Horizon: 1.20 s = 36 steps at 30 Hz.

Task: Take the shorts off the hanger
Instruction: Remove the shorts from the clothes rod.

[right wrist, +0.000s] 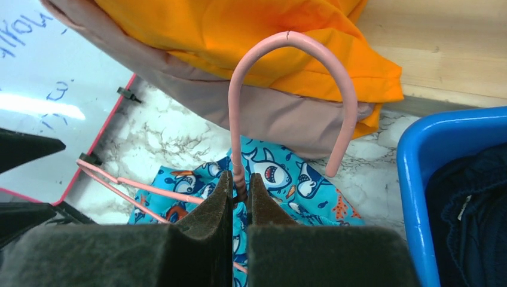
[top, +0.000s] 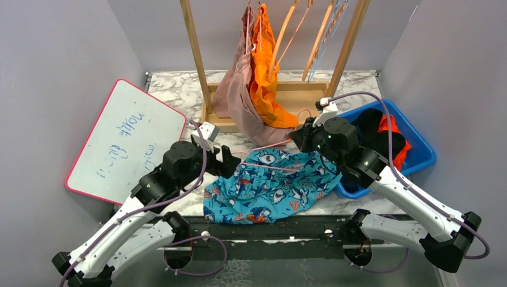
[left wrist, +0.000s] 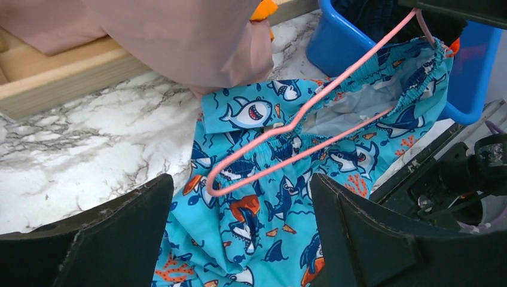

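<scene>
The blue shark-print shorts [top: 272, 185] lie on the marble table at the front, with a pink wire hanger [left wrist: 287, 149] still threaded through the waistband. My right gripper [right wrist: 240, 188] is shut on the hanger's neck, just below its hook [right wrist: 293, 42]. My left gripper [left wrist: 239, 239] is open, its fingers [left wrist: 119, 233] on either side above the left part of the shorts, touching nothing. Dusty pink shorts [top: 239, 95] and bright orange shorts [top: 266, 72] hang on the wooden rack [top: 194, 54]. Dark and red-orange shorts [top: 382, 134] lie in the blue bin [top: 418, 149].
A whiteboard with a pink rim [top: 125, 140] lies at the left. Several empty hangers [top: 299, 36] hang on the rack at the back. Grey walls close in both sides. A black rail [top: 269, 227] runs along the near edge.
</scene>
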Available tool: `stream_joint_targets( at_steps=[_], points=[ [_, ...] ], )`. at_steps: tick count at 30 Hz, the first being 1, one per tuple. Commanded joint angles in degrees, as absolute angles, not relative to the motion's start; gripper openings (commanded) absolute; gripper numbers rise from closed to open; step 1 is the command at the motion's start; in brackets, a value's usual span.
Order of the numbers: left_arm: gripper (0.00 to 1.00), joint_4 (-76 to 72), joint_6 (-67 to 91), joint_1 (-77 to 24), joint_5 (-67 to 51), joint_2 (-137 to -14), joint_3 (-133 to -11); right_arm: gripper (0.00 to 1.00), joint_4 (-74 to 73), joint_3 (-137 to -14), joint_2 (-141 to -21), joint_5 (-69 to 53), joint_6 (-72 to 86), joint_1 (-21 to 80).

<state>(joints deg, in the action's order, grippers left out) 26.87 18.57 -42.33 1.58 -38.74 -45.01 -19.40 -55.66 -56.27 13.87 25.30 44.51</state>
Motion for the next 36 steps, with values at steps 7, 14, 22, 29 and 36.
stream_joint_targets(
  at_steps=[7, 14, 22, 29, 36],
  points=[
    [0.86, 27.91, 7.60, -42.10, -17.43, -41.78, -49.03, 0.01, -15.54, -57.59, -55.64, -1.16, 18.30, 44.12],
    [0.72, 30.91, 6.74, -42.10, -26.96, -45.78, -52.00, 0.01, -14.87, -57.57, -55.29, -6.61, 17.13, 44.12],
    [0.54, 32.07, 7.08, -42.10, -29.76, -50.09, -53.10, 0.01, -13.58, -57.02, -55.16, -10.11, 17.08, 44.12],
    [0.13, 31.59, 7.67, -42.10, -29.96, -49.70, -53.59, 0.02, -13.96, -57.13, -55.56, -10.98, 16.81, 44.12],
    [0.00, 32.36, 9.91, -42.10, -32.84, -46.77, -53.38, 0.38, -13.88, -57.53, -55.49, -13.73, 18.30, 44.12]
  ],
)
